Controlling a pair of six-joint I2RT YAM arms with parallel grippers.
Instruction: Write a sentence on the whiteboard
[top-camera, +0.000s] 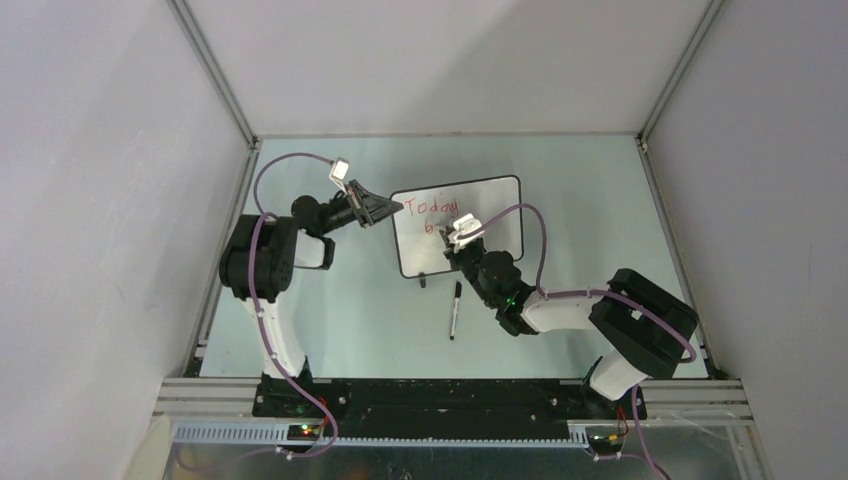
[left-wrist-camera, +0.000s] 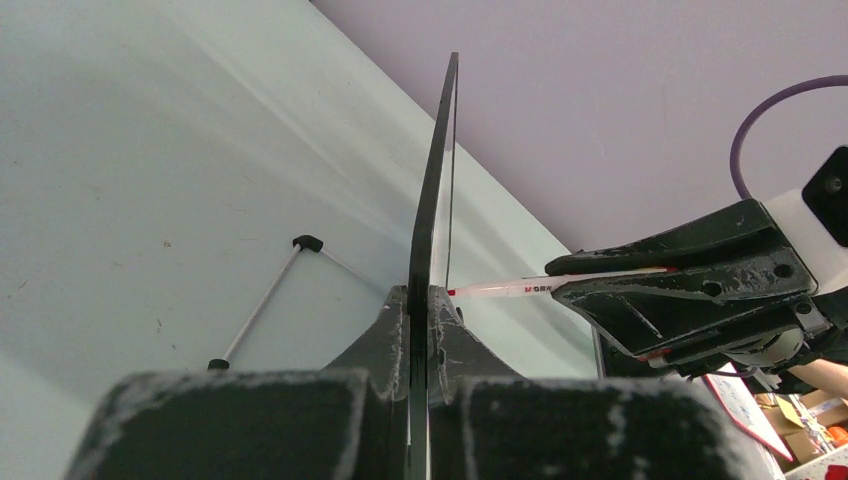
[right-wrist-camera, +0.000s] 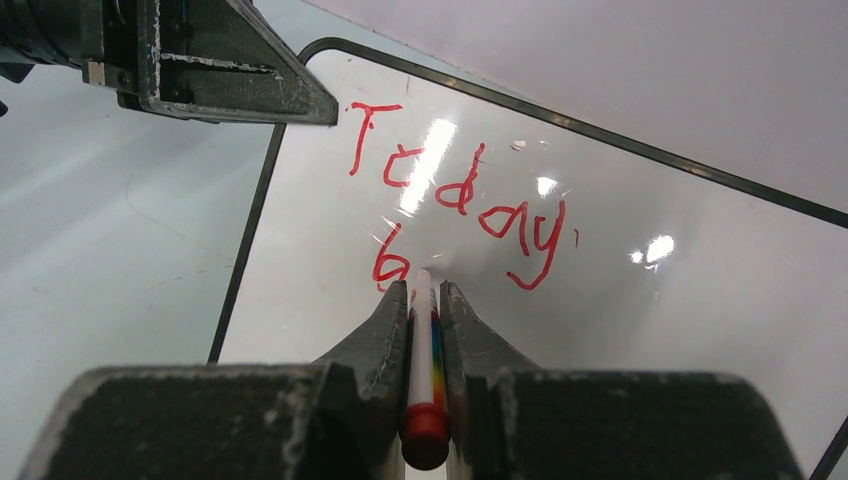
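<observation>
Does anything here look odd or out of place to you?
A dark pen lies loose on the table near the whiteboard, unused, while the right gripper holds a different marker at the board.

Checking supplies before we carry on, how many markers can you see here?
2. One red marker is clamped in the right gripper, tip at the whiteboard. A black marker lies loose on the table, on the board's near side. More could be hidden behind the arms.

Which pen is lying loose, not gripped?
The dark pen on the table near the whiteboard; the white red-ended marker is clamped in the right gripper.
</observation>
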